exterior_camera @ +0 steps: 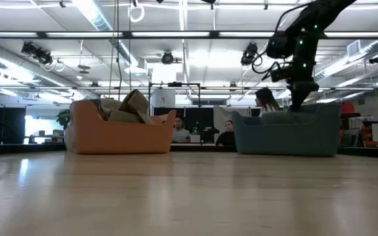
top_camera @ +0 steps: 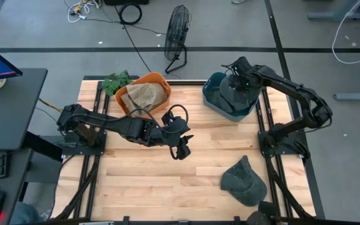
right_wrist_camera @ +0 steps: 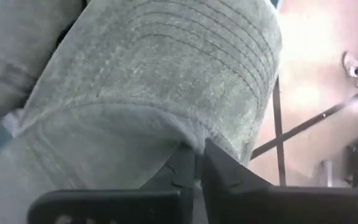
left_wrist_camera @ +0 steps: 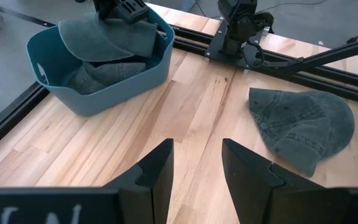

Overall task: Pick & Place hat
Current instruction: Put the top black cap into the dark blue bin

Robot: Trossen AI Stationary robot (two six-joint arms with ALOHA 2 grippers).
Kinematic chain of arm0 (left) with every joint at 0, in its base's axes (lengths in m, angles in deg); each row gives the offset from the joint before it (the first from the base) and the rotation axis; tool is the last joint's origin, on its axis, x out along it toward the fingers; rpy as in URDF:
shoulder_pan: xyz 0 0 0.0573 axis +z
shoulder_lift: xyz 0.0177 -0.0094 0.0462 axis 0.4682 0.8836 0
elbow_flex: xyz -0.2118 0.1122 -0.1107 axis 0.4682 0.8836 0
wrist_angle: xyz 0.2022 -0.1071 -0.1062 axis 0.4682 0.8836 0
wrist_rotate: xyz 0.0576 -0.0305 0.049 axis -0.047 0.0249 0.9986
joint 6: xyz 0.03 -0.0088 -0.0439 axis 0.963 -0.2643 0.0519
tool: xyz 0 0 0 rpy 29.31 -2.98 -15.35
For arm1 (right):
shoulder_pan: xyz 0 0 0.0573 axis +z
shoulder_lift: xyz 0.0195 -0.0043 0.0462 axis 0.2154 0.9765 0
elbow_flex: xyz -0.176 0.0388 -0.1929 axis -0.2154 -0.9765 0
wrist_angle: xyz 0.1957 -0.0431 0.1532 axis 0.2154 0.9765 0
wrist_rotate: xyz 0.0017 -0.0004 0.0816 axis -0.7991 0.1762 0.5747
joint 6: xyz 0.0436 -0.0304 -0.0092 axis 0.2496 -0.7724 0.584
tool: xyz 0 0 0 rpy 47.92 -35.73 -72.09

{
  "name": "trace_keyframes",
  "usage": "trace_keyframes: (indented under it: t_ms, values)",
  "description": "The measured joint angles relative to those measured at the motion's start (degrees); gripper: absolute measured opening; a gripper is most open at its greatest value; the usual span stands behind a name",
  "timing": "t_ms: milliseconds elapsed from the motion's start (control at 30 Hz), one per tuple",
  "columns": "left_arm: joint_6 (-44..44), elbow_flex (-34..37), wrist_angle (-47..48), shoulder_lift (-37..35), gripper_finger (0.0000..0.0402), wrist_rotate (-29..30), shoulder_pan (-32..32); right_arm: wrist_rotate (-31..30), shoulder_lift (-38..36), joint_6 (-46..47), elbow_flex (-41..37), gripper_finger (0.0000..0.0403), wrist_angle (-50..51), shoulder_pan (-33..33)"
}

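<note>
Grey-green fabric fills the right wrist view: the right gripper (right_wrist_camera: 197,163) has its fingers pinched together on the edge of a hat (right_wrist_camera: 166,81) with stitched rows across its brim. From above, this gripper (top_camera: 237,80) sits over the blue bin (top_camera: 212,99) at the table's far right, and the left wrist view shows that hat (left_wrist_camera: 104,34) lying across the bin's (left_wrist_camera: 104,93) top with more grey caps beneath it. At table height the right arm comes down into the blue bin (exterior_camera: 287,137); people sit in the room behind. A second hat (top_camera: 242,181) lies flat on the wooden table (top_camera: 142,187) near the front right corner, well apart from both bins; it shows in the left wrist view too (left_wrist_camera: 303,121), crown up with its brim toward the camera. The left gripper (top_camera: 181,147) hangs over the middle of the table, its fingers (left_wrist_camera: 157,168) spread apart and holding nothing. An orange bin (top_camera: 127,105) stands at the far edge left of centre, holding a tan cap (top_camera: 145,95). Green leaves (top_camera: 116,81) lie just beside the orange bin's left corner.
</note>
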Motion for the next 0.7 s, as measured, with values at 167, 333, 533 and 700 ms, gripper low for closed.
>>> trace_keyframes:
  t_ms: [167, 333, 533, 700]
  values:
    - [-0.1, 0.0, 0.0, 0.0, 0.0139, 0.0, 0.0, 4.3, -3.1, 3.0, 1.9, 0.0006, 1.5, 2.8]
    - [-0.1, 0.0, 0.0, 0.0, 0.0139, 0.0, 0.0, 5.5, -4.8, 4.9, 3.0, 0.0003, 1.9, 4.8]
    - [-0.1, 0.0, 0.0, 0.0, 0.0139, 0.0, 0.0, 14.2, -5.0, 7.5, 3.1, 0.0002, 1.4, 6.5]
    - [-0.1, 0.0, 0.0, 0.0, 0.0139, 0.0, 0.0, 14.6, -5.0, 6.3, 3.1, 0.0001, -2.8, 9.2]
